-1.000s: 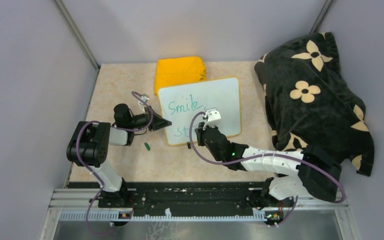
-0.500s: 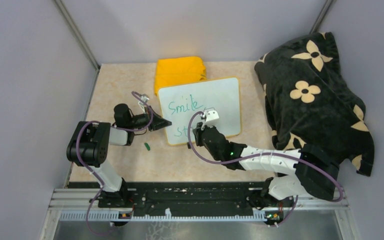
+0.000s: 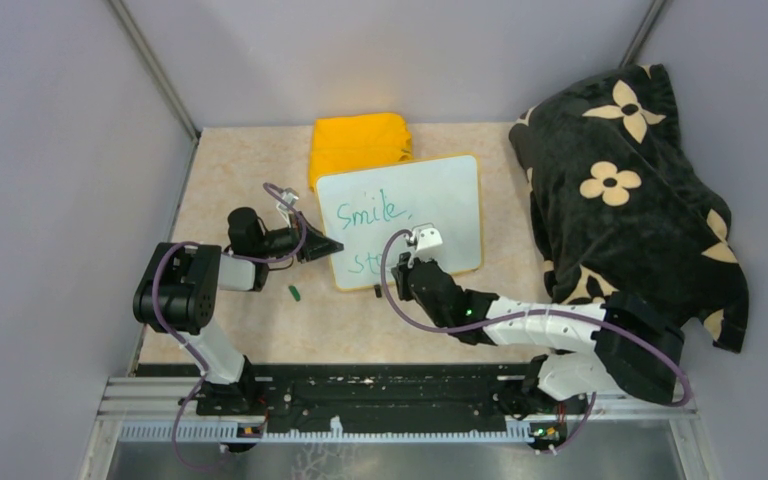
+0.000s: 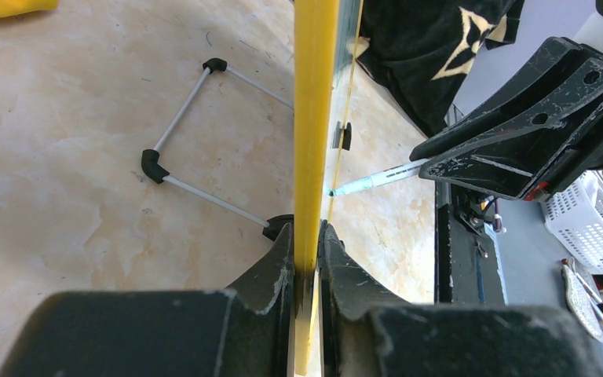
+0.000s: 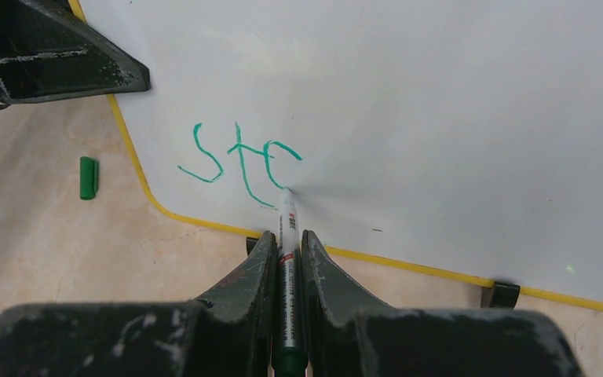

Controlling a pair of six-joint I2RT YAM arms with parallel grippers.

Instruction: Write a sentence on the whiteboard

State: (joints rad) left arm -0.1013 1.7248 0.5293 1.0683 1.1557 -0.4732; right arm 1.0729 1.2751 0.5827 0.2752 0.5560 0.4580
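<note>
The whiteboard lies tilted on the table, with a yellow rim. My left gripper is shut on its left edge; in the left wrist view the rim runs edge-on between the fingers. The sentence reads "Smile," on the first line in green. The second line shows "st" and a curved stroke. My right gripper is shut on a green marker, whose tip touches the board at the end of that stroke. In the top view the right gripper is over the board's lower edge.
The green marker cap lies on the table left of the board. A folded yellow cloth sits behind the board. A black flowered blanket fills the right side. The board's wire stand shows underneath it.
The right gripper has shifted slightly down and right along the second line. A new curved green stroke follows "st". The left gripper has not moved.
</note>
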